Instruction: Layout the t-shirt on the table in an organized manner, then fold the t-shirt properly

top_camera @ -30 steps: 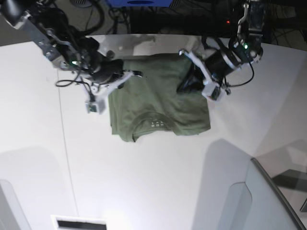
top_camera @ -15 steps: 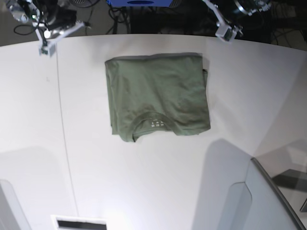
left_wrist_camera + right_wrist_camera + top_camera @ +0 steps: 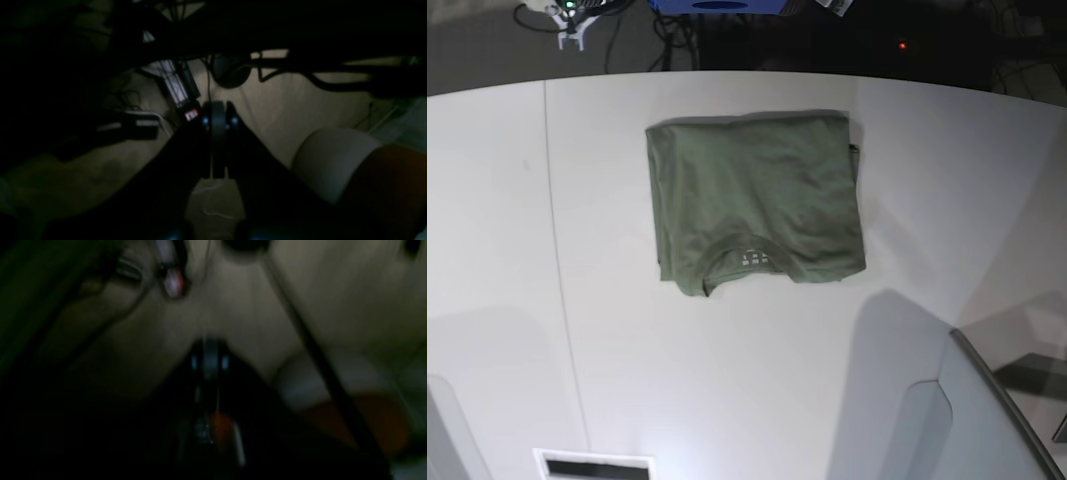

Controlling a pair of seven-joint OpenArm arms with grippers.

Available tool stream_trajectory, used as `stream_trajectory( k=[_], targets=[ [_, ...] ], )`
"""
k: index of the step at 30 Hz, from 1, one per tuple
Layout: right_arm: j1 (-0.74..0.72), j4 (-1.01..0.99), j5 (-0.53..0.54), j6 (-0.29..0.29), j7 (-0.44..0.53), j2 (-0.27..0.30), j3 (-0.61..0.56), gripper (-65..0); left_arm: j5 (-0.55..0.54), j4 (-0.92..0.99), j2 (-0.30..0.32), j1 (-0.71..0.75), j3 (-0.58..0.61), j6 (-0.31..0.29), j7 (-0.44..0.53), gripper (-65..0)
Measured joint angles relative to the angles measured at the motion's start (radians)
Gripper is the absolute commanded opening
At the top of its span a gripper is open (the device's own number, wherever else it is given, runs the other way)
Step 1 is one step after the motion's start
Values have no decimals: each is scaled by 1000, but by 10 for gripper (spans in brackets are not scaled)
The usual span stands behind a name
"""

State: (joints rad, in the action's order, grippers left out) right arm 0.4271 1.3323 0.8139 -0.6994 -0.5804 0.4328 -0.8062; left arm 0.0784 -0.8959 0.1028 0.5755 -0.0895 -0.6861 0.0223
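The olive-green t-shirt (image 3: 757, 195) lies folded into a compact rectangle on the white table (image 3: 947, 170), toward the far edge, with its collar (image 3: 747, 255) and white neck print facing the near side. Both arms are pulled back beyond the table's far edge; only their tips show at the top edge of the base view, one at the left and one right of centre. In the left wrist view my left gripper (image 3: 218, 113) is shut and empty over a dim floor. The blurred right wrist view shows my right gripper (image 3: 208, 350) shut and empty too.
A thin dark seam (image 3: 557, 260) crosses the table on the left. A grey angled panel (image 3: 987, 420) stands at the lower right, and a white slotted piece (image 3: 592, 466) at the near edge. Cables (image 3: 657, 30) lie behind the table. A pale and orange rounded shape (image 3: 337, 160) is near the left gripper.
Both arms have lifted off the t-shirt and drawn back past the far edge, almost out of the base view. The folded t-shirt has stayed in place.
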Motion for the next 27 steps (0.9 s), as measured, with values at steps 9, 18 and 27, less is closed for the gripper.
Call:
stream_trajectory(
  k=[9,18,27],
  targets=[
    [-299,-1206,-96,137,597,-331,-542,-650,2,891,-5,-445,2,240,519,-650],
    [-224,-1267,81,477,1000,-346,-468,-650,349,887,27,-495,-8,425,521,-650],
    [-218,-1255,122,482,999,-341,-239,-650,382,885,12,-513,0,425,520,-650]
  ],
)
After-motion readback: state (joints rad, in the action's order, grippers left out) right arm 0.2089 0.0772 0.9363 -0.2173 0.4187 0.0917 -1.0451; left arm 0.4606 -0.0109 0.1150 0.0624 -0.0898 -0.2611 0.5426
